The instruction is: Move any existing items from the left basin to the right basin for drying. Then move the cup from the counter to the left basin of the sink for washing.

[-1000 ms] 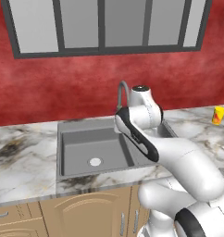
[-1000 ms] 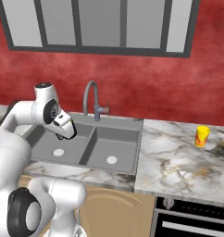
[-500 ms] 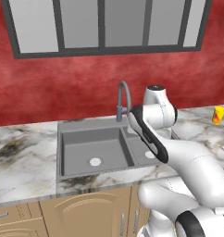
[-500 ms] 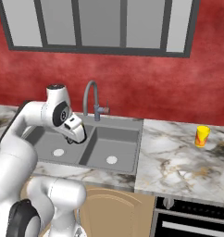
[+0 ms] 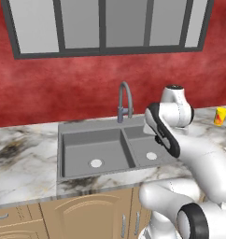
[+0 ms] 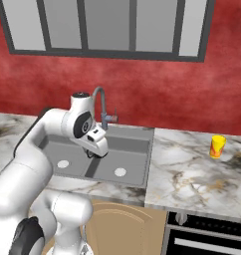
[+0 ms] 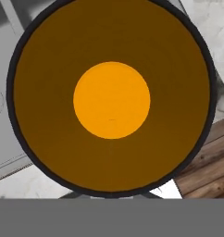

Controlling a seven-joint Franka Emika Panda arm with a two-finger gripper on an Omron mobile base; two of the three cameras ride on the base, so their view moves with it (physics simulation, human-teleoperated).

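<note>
Seen from straight above, the black mug with its orange inside sits right under the hand, and my gripper is shut on it. The hand hangs above the sink, near the divider and over the right basin; in the left base view the arm hides the mug. The left basin holds nothing but its white drain. On the counter far to the right stands the yellow cup, which also appears as the cup in the left base view.
The tall curved faucet rises behind the divider, close to the arm. A red wall and a window run behind the counter. An oven front sits below the counter at the right.
The arm has swung to the right, from over the left basin to the divider and the right basin, with the mug in the gripper. The cup has not moved.
</note>
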